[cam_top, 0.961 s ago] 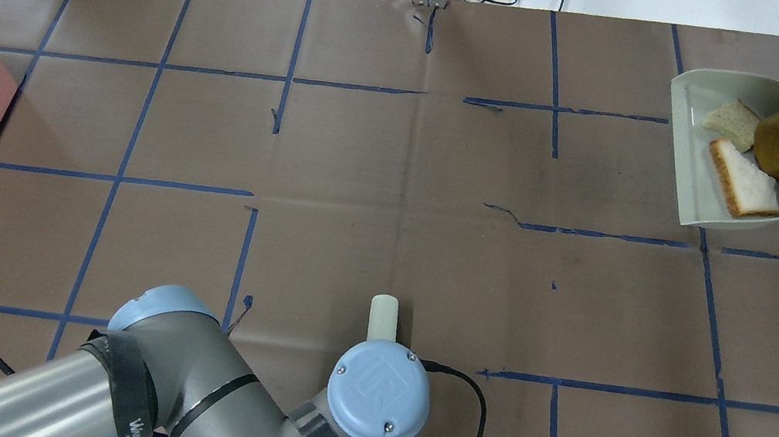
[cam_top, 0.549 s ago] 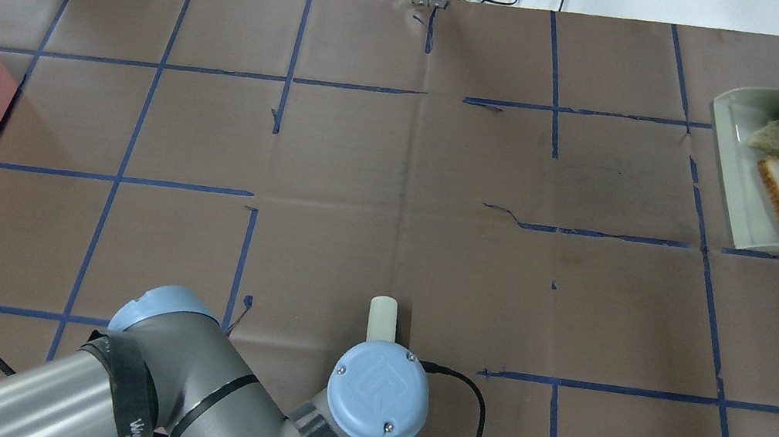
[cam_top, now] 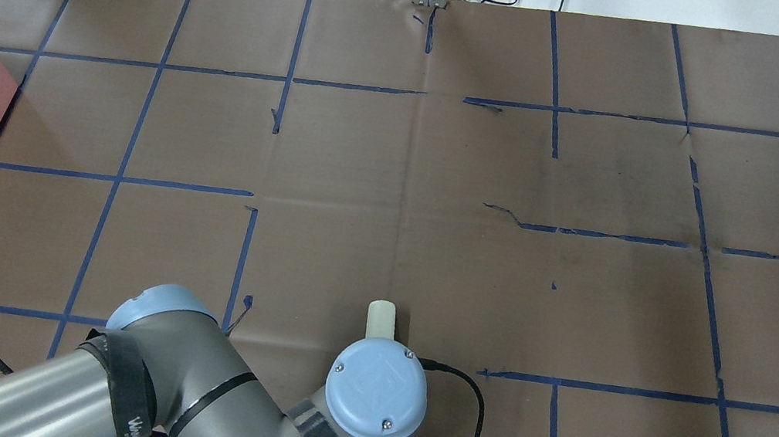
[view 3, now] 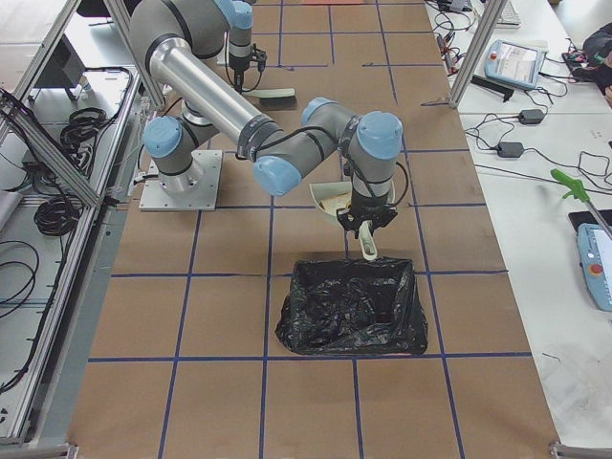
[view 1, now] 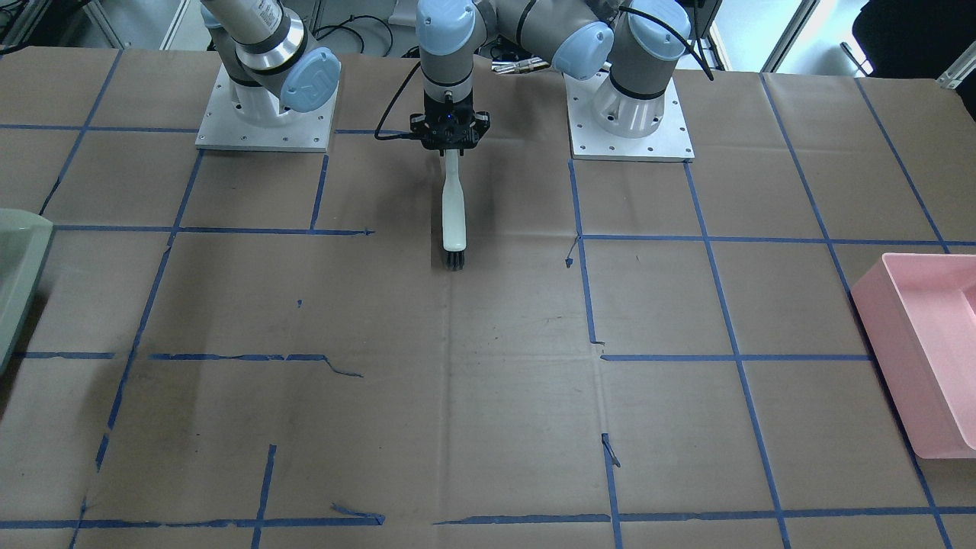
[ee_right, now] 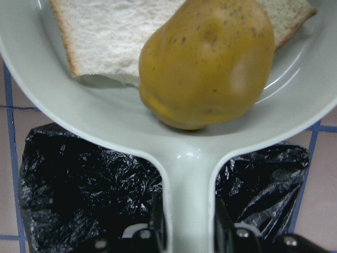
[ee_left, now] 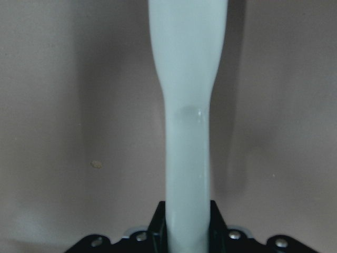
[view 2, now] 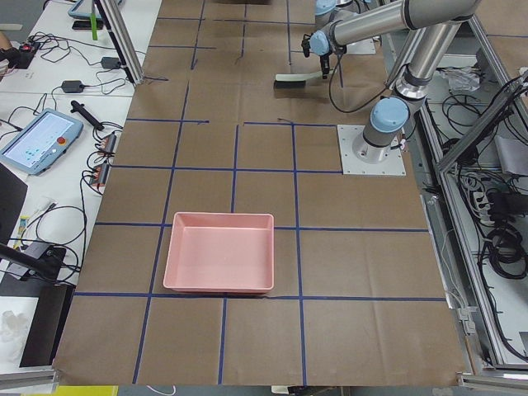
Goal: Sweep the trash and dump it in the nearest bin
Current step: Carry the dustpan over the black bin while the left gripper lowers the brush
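Trash is all in the dustpan [ee_right: 189,168], not dumped yet. Right wrist view, nearest first: right gripper [ee_right: 188,225] is clenched on the dustpan handle, one finger on each side. Just past the handle root sits the yellow lump [ee_right: 208,63], at the rear of the pan. It overlaps both bread pieces: larger bread slice [ee_right: 105,37] on one side, crust edge outward, and second bread slice [ee_right: 288,18] on the other, mostly hidden behind the lump.

Black bag-lined bin [ee_right: 84,195] is directly below the handle and gripper. The pan body reaches past the bin rim, over the brown table paper [view 1: 457,396].

Further off, near the robot bases: left gripper [view 1: 450,143] is opening around the brush's handle end. The brush points away from the robot along the table's midline, bristle head low at the paper. Can't tell if the bristles touch.

Pink bin [view 1: 926,358] sits at the robot's left end of the table, well apart from both grippers.
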Available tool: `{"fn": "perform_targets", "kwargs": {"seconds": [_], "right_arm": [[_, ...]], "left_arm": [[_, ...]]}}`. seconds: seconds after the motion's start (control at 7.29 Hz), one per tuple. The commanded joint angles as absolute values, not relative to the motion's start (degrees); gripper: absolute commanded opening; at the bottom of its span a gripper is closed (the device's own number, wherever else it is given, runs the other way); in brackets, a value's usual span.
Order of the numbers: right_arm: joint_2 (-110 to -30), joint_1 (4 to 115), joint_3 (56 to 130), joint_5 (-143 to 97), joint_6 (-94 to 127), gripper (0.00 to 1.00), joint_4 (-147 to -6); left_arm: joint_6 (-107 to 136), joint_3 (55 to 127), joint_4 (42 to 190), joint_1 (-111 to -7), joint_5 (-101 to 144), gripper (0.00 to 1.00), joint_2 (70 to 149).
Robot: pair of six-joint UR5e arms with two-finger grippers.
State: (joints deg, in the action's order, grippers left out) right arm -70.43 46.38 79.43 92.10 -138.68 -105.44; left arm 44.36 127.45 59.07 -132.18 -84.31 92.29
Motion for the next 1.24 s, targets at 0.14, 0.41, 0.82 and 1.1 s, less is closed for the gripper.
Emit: {"fn": "perform_targets", "kwargs": {"seconds": [0.14, 0.41, 0.82, 1.1], "right_arm": [[-67.1, 40.2, 75.0, 92.3, -145.5, 0.00, -105.6], [-65.4, 37.2, 72.6, 92.2, -148.3, 0.00, -105.9], [-60.4, 33.9, 66.0, 93.3, -151.0, 0.00, -106.4], [-55.8, 32.4, 59.4, 93.6, -152.8, 0.00, -105.6]], "left_arm": [[44.3, 126.6, 59.0, -131.8, -84.5, 0.81, 91.7], [43.5, 124.6, 55.7, -130.6, -84.9, 0.93, 89.8], [39.5, 117.4, 59.3, -123.2, -84.8, 0.99, 87.2], [32.1, 114.8, 68.1, -117.8, -84.9, 0.99, 83.4]]}}
